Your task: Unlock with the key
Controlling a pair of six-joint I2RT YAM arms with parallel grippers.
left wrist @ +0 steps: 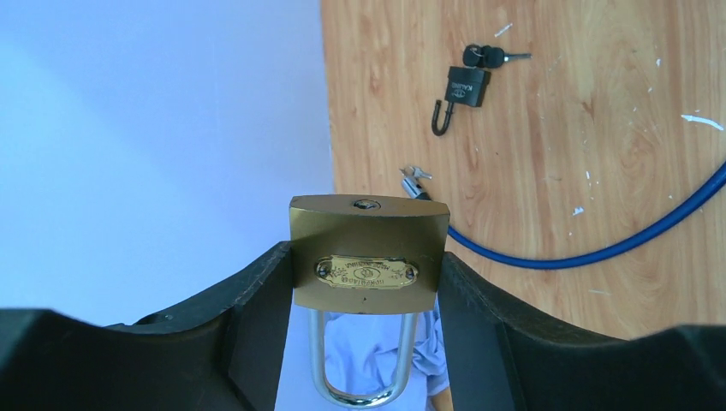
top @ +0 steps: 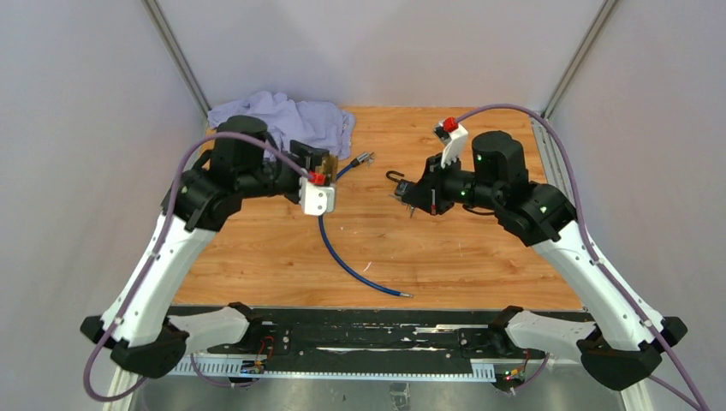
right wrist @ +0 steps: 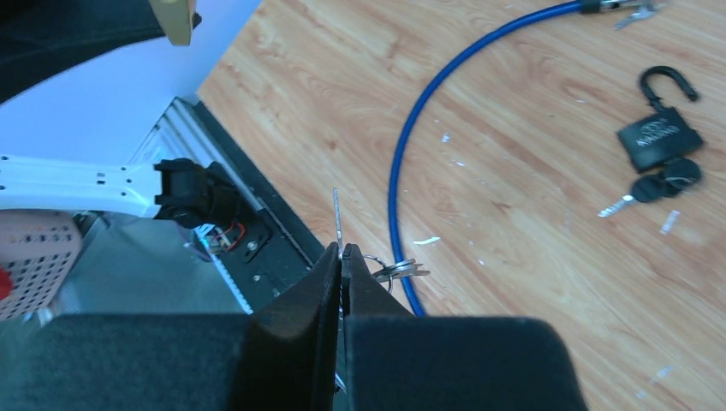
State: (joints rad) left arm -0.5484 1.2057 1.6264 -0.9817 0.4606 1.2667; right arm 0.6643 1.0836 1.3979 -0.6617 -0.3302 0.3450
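Note:
My left gripper (left wrist: pixel 366 261) is shut on a brass padlock (left wrist: pixel 368 244), gripping its body at both sides. Its keyhole end points away from the wrist and its silver shackle (left wrist: pixel 360 368) is closed. In the top view this padlock (top: pixel 326 161) is held above the table, facing my right gripper (top: pixel 411 199). My right gripper (right wrist: pixel 341 253) is shut on a silver key (right wrist: pixel 336 214). The blade sticks out past the fingertips, and a ring with spare keys (right wrist: pixel 395 271) hangs beside it. A gap of table separates the key from the brass padlock.
A black padlock with its shackle open and black-headed keys (right wrist: pixel 657 139) lies on the wooden table (top: pixel 445 257), also in the left wrist view (left wrist: pixel 467 86). A blue cable (top: pixel 342 255) curves across the middle. A pale blue cloth (top: pixel 287 116) lies at the back left.

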